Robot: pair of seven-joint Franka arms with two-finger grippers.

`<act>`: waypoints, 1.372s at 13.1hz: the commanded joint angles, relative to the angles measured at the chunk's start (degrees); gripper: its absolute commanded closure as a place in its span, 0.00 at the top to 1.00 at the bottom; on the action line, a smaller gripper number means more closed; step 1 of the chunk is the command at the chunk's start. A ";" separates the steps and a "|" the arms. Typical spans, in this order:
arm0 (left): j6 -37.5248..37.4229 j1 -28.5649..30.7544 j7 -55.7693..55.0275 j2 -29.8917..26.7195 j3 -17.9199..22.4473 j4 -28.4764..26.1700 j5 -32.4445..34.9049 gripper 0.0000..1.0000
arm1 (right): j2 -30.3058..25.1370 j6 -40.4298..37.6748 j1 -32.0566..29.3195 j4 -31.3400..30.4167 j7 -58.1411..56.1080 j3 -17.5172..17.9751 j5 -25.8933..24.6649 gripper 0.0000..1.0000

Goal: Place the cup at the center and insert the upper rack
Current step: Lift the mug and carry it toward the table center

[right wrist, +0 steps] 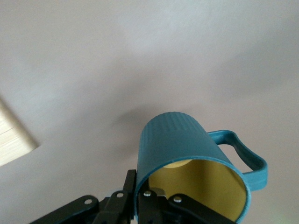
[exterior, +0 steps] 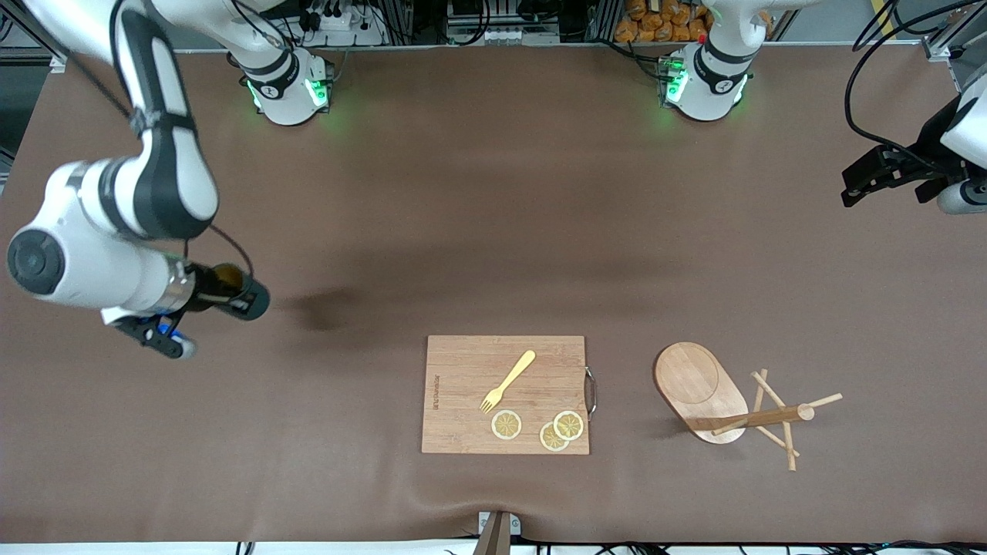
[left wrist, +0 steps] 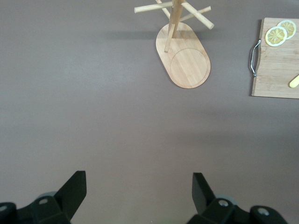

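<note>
Cup (right wrist: 191,158) clamped by its rim in right gripper (right wrist: 154,198), airborne at left edge of front view.
Thin rim hold may let it swing or slip in transit; left gripper (left wrist: 135,193) waits open, upper right; rack (exterior: 705,385) untouched, lower right.

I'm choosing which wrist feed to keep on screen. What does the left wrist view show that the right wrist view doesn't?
Only the left wrist view: the upper rack standing on the table, two lemon slices on the cutting board, and the left gripper with jaws open over bare tabletop.

Only the right wrist view: the cup, tilted and lifted above the table, with the right gripper shut on its rim.

Both: the brown table and part of the cutting board.
</note>
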 commanded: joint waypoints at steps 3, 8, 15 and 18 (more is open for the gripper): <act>-0.32 0.55 -0.38 0.18 -0.07 0.79 -0.27 1.00 | -6.27 -2.37 14.98 -1.78 21.33 -0.28 0.55 0.00; -0.32 0.46 -0.38 0.18 -0.07 0.62 -0.18 1.00 | -3.04 8.94 30.46 -2.30 44.53 0.33 0.55 0.00; -0.32 0.72 -0.38 0.18 -0.07 0.53 -0.18 1.00 | 9.01 21.01 33.30 -2.13 48.44 7.71 0.99 0.00; -0.41 0.72 -0.29 0.10 -0.07 0.44 -0.18 1.00 | 13.14 22.94 33.30 -2.22 48.53 9.82 2.49 0.00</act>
